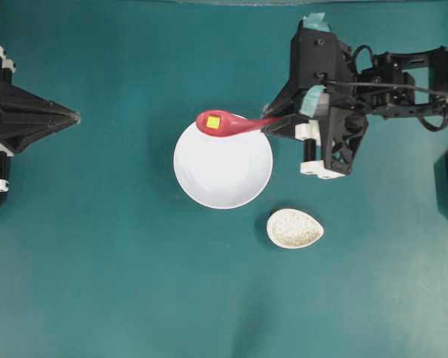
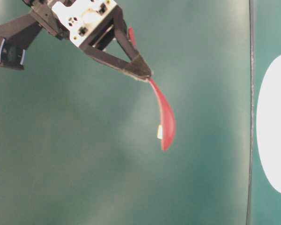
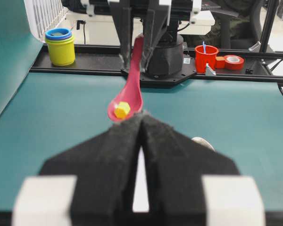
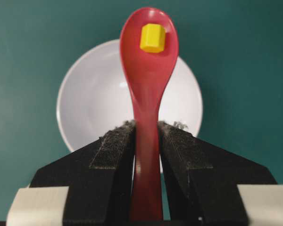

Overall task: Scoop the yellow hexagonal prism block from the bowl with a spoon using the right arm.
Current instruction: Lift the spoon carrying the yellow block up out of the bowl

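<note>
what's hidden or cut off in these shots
- Bowl: table-level view crops it at the right edge.
- Spoon handle end: right wrist view, cut off at the bottom edge.
- Speckled dish: left wrist view, mostly behind the left gripper.
- Yellow block: table-level view, only a sliver.

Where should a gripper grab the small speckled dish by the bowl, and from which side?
Judgement call: pinch the speckled dish from above, across its narrow width, one finger inside the rim. It lies flat and egg-shaped, clear of the bowl, so its long sides are open.
</note>
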Action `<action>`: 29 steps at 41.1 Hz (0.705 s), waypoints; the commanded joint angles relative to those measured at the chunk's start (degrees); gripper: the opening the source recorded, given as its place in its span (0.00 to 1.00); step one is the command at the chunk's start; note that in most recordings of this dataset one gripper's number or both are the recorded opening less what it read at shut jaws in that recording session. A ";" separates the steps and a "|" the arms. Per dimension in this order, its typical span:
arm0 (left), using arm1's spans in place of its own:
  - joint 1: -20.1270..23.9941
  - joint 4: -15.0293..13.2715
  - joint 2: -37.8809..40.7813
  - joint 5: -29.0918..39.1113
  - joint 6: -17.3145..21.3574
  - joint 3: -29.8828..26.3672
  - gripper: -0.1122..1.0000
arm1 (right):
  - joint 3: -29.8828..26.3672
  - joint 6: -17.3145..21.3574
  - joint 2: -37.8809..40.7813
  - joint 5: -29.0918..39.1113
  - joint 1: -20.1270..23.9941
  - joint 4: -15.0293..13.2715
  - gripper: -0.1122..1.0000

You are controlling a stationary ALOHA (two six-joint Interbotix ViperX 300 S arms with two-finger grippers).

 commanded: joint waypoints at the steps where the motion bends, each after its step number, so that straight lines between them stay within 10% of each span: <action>1: -0.09 0.09 0.26 -0.26 -0.09 -1.49 0.12 | -1.05 0.00 -1.41 -0.26 0.00 -0.53 0.31; 29: -1.49 0.09 1.32 0.26 -0.26 -1.32 0.12 | -1.05 -0.09 -1.32 -0.44 0.09 -0.70 0.31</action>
